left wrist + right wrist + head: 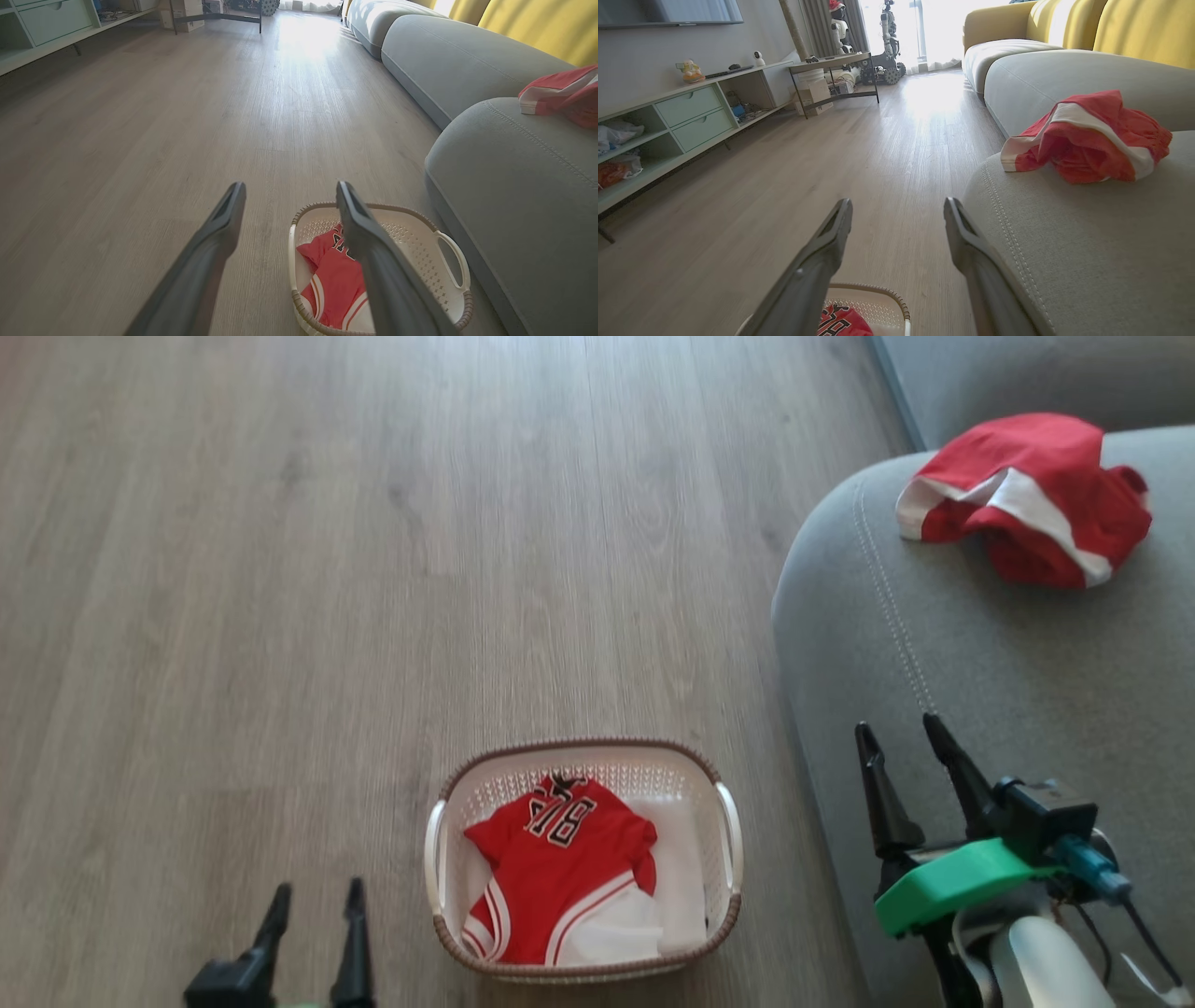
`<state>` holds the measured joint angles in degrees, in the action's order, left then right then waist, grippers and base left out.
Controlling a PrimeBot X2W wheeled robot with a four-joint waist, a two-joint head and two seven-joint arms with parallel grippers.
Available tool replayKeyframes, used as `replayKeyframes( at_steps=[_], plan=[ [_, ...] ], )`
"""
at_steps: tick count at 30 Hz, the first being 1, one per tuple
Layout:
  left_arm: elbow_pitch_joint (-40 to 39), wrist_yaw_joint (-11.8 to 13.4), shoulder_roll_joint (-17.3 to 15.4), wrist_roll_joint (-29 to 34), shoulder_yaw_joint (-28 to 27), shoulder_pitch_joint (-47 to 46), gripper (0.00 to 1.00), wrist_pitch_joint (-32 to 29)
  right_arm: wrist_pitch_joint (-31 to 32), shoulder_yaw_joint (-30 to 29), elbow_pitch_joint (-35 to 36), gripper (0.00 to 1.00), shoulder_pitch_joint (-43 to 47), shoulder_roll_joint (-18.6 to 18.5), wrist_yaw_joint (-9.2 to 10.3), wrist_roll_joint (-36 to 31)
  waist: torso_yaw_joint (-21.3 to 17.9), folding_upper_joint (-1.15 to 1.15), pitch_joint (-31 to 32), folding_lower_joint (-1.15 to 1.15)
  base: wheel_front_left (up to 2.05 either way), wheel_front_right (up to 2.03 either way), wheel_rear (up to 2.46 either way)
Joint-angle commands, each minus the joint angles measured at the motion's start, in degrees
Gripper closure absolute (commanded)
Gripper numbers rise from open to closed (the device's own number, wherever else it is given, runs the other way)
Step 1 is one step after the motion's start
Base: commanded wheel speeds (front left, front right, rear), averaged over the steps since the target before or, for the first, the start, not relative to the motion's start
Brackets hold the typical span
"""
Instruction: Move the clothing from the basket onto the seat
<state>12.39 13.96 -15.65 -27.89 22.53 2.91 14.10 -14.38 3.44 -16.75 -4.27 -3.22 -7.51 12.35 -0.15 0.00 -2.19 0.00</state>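
A red jersey (560,873) with white trim and black-and-white lettering lies in the cream basket (726,840) on the floor; it also shows as the jersey (334,284) in the basket (451,261) and the jersey (843,322) inside the basket (878,294). Red shorts (1027,499) with white bands lie crumpled on the grey seat (980,663), seen again as shorts (565,93) and shorts (1087,137). My left gripper (315,901) is open, left of the basket. Open too, my right gripper (901,733) hovers over the seat's front edge, right of the basket.
Wood-look floor (327,569) stretches ahead and to the left. A second grey seat section (444,60) with yellow back cushions (1134,28) runs along the right. Far off stand a pale green cabinet (686,116), a black-framed table (836,70) and another robot (889,42).
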Motion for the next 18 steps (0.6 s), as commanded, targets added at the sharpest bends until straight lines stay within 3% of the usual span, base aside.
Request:
replayKeyframes(
  at_steps=[1,7,18],
  plan=[
    [-0.43,-0.66,0.06,0.67,-1.15,-4.04,0.0,-0.06,-0.36,0.58,2.31,0.0,-3.27,0.35,0.02,-0.49,-0.56,0.0,-2.61,0.0,0.0,0.0,0.0],
    [6.61,-3.65,2.93,2.83,3.55,-11.8,0.0,-1.28,-0.53,-1.21,4.31,0.0,-6.38,0.35,0.02,-1.74,-1.72,0.0,-9.27,0.0,0.0,0.0,0.0],
    [26.65,-9.08,8.49,7.7,10.91,-29.31,0.0,-3.15,-0.61,-1.78,10.91,0.0,-12.66,0.35,0.02,-3.7,-5.87,0.0,-23.88,0.0,0.0,0.0,0.0]
  ],
)
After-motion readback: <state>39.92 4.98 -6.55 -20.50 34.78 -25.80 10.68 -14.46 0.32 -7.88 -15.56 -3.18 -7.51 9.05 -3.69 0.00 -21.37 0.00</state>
